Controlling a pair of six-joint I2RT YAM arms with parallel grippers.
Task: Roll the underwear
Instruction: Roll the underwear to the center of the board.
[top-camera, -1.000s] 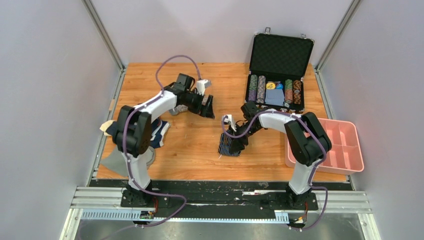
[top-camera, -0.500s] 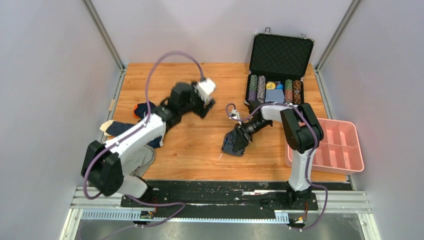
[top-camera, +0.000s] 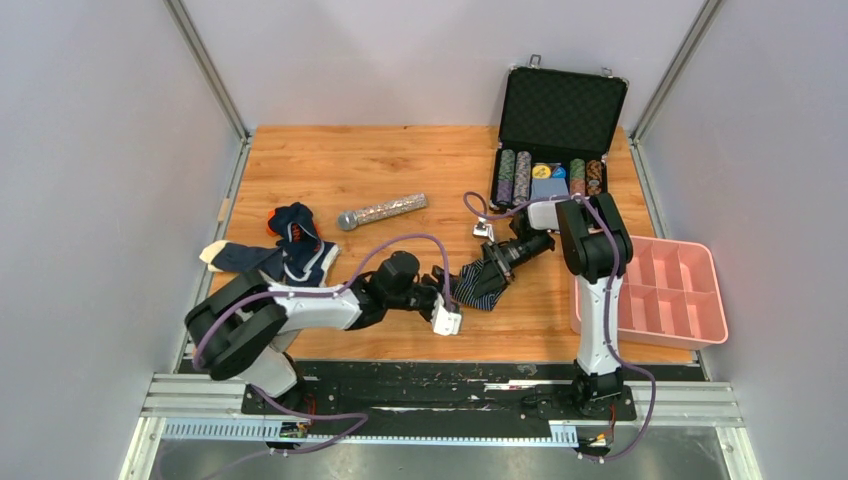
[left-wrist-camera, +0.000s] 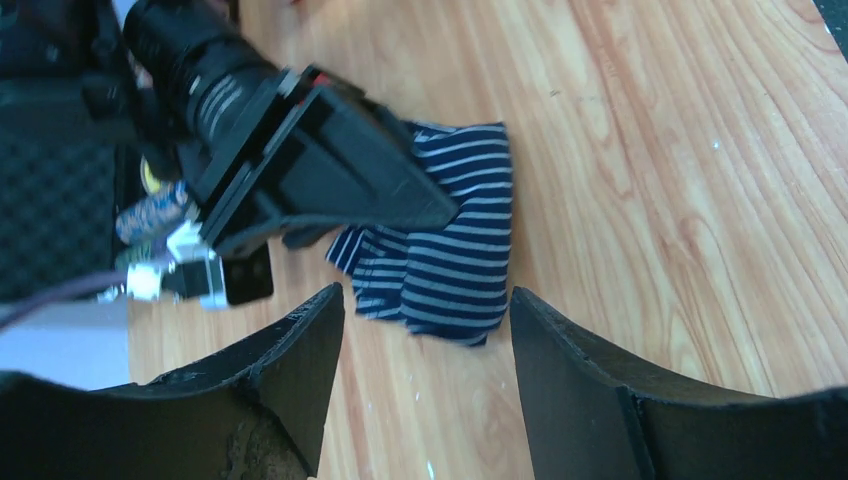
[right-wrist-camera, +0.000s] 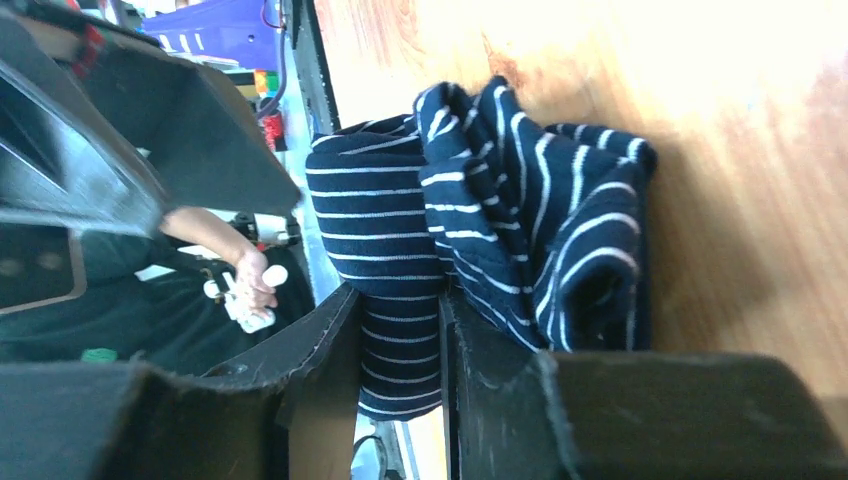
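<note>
The striped navy underwear (top-camera: 478, 287) lies bunched on the wooden table at centre. My right gripper (top-camera: 489, 270) is shut on a fold of it; in the right wrist view the striped cloth (right-wrist-camera: 480, 200) is pinched between the fingers (right-wrist-camera: 400, 330). My left gripper (top-camera: 443, 291) is open and empty just left of it. In the left wrist view the striped underwear (left-wrist-camera: 450, 250) lies ahead of the open jaws (left-wrist-camera: 425, 340), apart from them. The plain navy underwear with the orange patch (top-camera: 296, 238) lies crumpled at the left.
A silver glittery cylinder (top-camera: 381, 211) lies at the back centre. An open black case of poker chips (top-camera: 553, 182) stands at the back right. A pink compartment tray (top-camera: 665, 290) sits at the right edge. The right gripper's body (left-wrist-camera: 300, 170) shows over the cloth in the left wrist view.
My left arm swung from the back of the table down to the front, beside the striped underwear, uncovering the silver cylinder. My right gripper shifted slightly back and right with the cloth.
</note>
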